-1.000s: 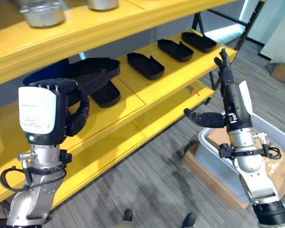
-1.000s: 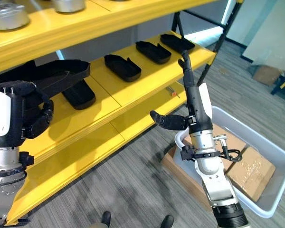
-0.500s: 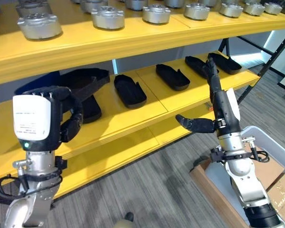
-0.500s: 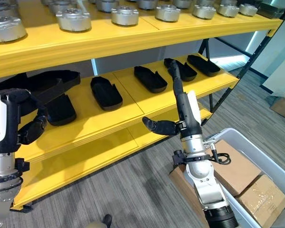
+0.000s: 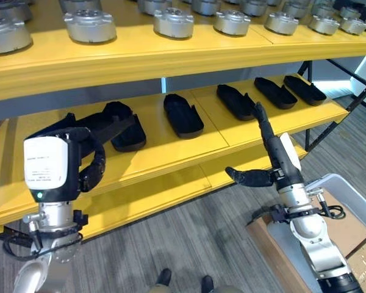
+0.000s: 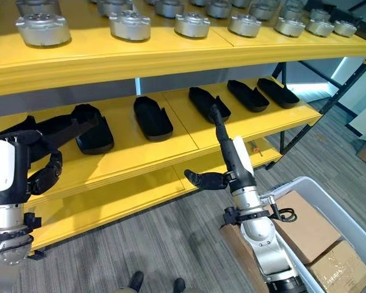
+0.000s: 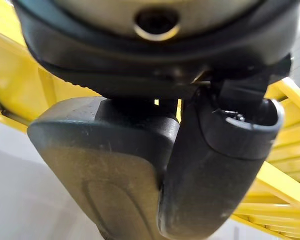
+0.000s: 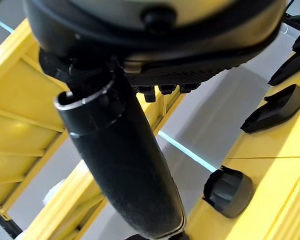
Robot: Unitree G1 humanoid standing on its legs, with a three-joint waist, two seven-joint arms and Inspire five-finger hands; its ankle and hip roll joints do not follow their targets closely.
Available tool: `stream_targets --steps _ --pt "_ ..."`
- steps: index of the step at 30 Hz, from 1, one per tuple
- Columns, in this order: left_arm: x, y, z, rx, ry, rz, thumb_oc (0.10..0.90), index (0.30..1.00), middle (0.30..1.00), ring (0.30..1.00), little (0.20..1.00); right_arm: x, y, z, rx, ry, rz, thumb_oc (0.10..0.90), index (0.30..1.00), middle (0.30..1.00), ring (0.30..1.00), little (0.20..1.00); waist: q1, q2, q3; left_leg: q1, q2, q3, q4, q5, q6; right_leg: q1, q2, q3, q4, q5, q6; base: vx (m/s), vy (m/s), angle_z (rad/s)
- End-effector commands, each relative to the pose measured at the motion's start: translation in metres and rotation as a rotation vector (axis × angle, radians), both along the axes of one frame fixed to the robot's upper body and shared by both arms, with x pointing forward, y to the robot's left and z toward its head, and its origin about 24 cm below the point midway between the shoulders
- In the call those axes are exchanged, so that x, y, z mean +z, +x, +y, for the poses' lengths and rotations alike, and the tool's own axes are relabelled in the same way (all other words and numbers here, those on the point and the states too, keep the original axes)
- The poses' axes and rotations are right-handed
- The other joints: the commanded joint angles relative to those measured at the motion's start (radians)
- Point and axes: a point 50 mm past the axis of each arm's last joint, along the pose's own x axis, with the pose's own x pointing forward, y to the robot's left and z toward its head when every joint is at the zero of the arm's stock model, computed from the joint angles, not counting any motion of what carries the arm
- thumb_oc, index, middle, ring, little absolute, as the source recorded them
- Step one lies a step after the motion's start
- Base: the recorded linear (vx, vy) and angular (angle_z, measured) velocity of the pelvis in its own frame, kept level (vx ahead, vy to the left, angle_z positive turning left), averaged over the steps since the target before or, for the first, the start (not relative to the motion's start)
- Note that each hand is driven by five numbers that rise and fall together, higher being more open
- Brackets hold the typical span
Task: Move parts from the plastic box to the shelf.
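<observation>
While I look down through the head camera, I see my left robot hand point(image 5: 67, 160) raised in front of the yellow shelf point(image 5: 171, 152), with its fingers curled around a long black part point(image 5: 104, 122). This part reaches from the hand up and to the right, over the middle board, and its far end lies close to another black part point(image 5: 129, 135) already resting there. I judge that the long axis runs almost along the shelf's front edge, so the coming move is to push it forward and lay it flat in the free place at the left end of the row. The left robot hand is clearly the nearer one for this.

My right robot hand point(image 6: 229, 160) stands with straight fingers pointing up toward the shelf and the thumb spread out to the side; it holds nothing. It hovers near a tray-like black part point(image 6: 208, 104) on the board. The plastic box point(image 6: 344, 217) sits on the floor at my lower right, with cardboard cartons point(image 6: 305, 229) inside.
</observation>
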Motion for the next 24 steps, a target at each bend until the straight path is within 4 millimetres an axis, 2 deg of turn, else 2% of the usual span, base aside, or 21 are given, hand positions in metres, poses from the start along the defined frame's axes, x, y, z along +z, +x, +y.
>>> stream_targets --steps 1,10,13,14,15,16,17,19,20,21,22,23,24 --pt "0.053 -0.005 -0.009 -0.096 0.018 -0.305 0.4 0.3 0.3 0.3 0.3 0.055 -0.001 0.003 0.052 0.076 -0.286 0.9 1.0 1.0 1.0 1.0 -0.009 -0.002 -0.096 0.076 -0.137 0.079 -0.075 -0.017 0.094 0.011 -0.002 -0.058 -0.109 0.074 0.021 0.1 -0.082 -0.08" --pt "0.049 -0.006 -0.012 -0.118 -0.001 -0.28 0.4 0.3 0.3 0.3 0.3 0.052 -0.004 0.0 0.055 0.072 -0.267 0.9 1.0 1.0 1.0 1.0 -0.002 -0.017 -0.098 0.084 -0.124 0.054 -0.043 -0.042 0.077 0.06 -0.009 -0.108 -0.131 0.059 0.009 0.06 -0.067 0.22" --pt "0.052 -0.007 -0.013 -0.127 -0.005 -0.295 0.4 0.3 0.3 0.3 0.3 0.055 -0.002 0.001 0.067 0.091 -0.275 0.9 1.0 1.0 1.0 1.0 0.013 -0.028 -0.078 0.044 -0.139 0.054 0.066 -0.076 0.07 0.068 -0.017 -0.122 -0.133 0.054 0.005 0.0 -0.076 0.13" --pt "0.055 -0.003 -0.018 -0.159 -0.018 -0.312 0.4 0.3 0.3 0.3 0.3 0.058 -0.002 -0.001 0.057 0.086 -0.293 0.9 1.0 1.0 1.0 1.0 0.018 -0.03 -0.043 -0.008 -0.143 0.087 0.166 -0.106 0.042 0.077 -0.025 -0.15 -0.132 0.041 0.0 -0.04 -0.017 0.33" --pt "0.055 -0.002 -0.018 -0.159 -0.018 -0.313 0.4 0.3 0.3 0.3 0.3 0.058 -0.002 -0.001 0.056 0.086 -0.294 0.9 1.0 1.0 1.0 1.0 0.017 -0.029 -0.043 -0.012 -0.144 0.086 0.172 -0.109 0.042 0.077 -0.025 -0.151 -0.132 0.041 0.0 -0.1 0.007 0.5" --pt "0.06 0.002 -0.022 -0.188 -0.034 -0.34 0.4 0.3 0.3 0.3 0.3 0.061 -0.001 -0.004 0.029 0.068 -0.317 0.9 1.0 1.0 1.0 1.0 -0.005 -0.03 -0.019 -0.049 -0.068 0.22 0.225 -0.106 0.015 0.082 -0.038 -0.185 -0.129 0.044 0.001 -0.08 0.031 0.79" --pt "0.062 0.002 -0.024 -0.202 -0.033 -0.352 0.4 0.3 0.3 0.3 0.3 0.062 -0.001 -0.003 0.031 0.066 -0.323 0.9 1.0 1.0 1.0 1.0 -0.006 -0.038 -0.013 -0.061 -0.017 0.258 0.234 -0.101 0.012 0.087 -0.049 -0.195 -0.135 0.046 0.005 -0.08 0.024 1.08" --pt "0.064 0.001 -0.026 -0.215 -0.021 -0.366 0.4 0.3 0.3 0.3 0.3 0.061 -0.002 -0.003 0.027 0.066 -0.325 0.9 1.0 1.0 1.0 1.0 0.004 -0.048 -0.01 -0.067 0.054 0.268 0.239 -0.104 -0.001 0.097 -0.063 -0.202 -0.146 0.048 0.011 -0.01 0.005 0.83" --pt "0.064 0.001 -0.026 -0.216 -0.02 -0.366 0.4 0.3 0.3 0.3 0.3 0.061 -0.002 -0.003 0.027 0.067 -0.325 0.9 1.0 1.0 1.0 1.0 0.003 -0.048 -0.01 -0.066 0.057 0.266 0.238 -0.105 -0.004 0.099 -0.06 -0.204 -0.148 0.049 0.009 0.02 0.076 0.1" --pt "0.065 0.002 -0.026 -0.222 -0.034 -0.377 0.4 0.3 0.3 0.3 0.3 0.06 -0.004 -0.005 0.015 0.069 -0.323 0.9 1.0 1.0 1.0 1.0 -0.005 -0.051 -0.014 -0.06 0.141 0.267 0.213 -0.067 -0.025 0.102 -0.079 -0.22 -0.144 0.042 0.019 0.03 0.108 0.04" --pt "0.066 0.002 -0.026 -0.223 -0.045 -0.385 0.4 0.3 0.3 0.3 0.3 0.06 -0.005 -0.007 0.006 0.067 -0.32 0.9 1.0 1.0 1.0 1.0 -0.014 -0.046 -0.019 -0.049 0.193 0.276 0.182 -0.032 -0.038 0.105 -0.084 -0.232 -0.14 0.036 0.022 0.03 0.102 0.22" --pt "0.066 0.002 -0.026 -0.223 -0.047 -0.384 0.4 0.3 0.3 0.3 0.3 0.059 -0.006 -0.007 0.005 0.067 -0.319 0.9 1.0 1.0 1.0 1.0 -0.016 -0.044 -0.02 -0.043 0.197 0.274 0.168 -0.025 -0.042 0.105 -0.08 -0.236 -0.139 0.034 0.02 0.06 0.177 0.38" --pt "0.066 0.004 -0.028 -0.238 -0.061 -0.376 0.4 0.3 0.3 0.3 0.3 0.056 -0.008 -0.013 -0.02 0.066 -0.307 0.9 1.0 1.0 1.0 1.0 -0.035 -0.025 -0.031 -0.021 0.286 0.306 0.095 0.055 -0.073 0.109 -0.088 -0.259 -0.128 0.02 0.029 0.07 0.198 0.61"
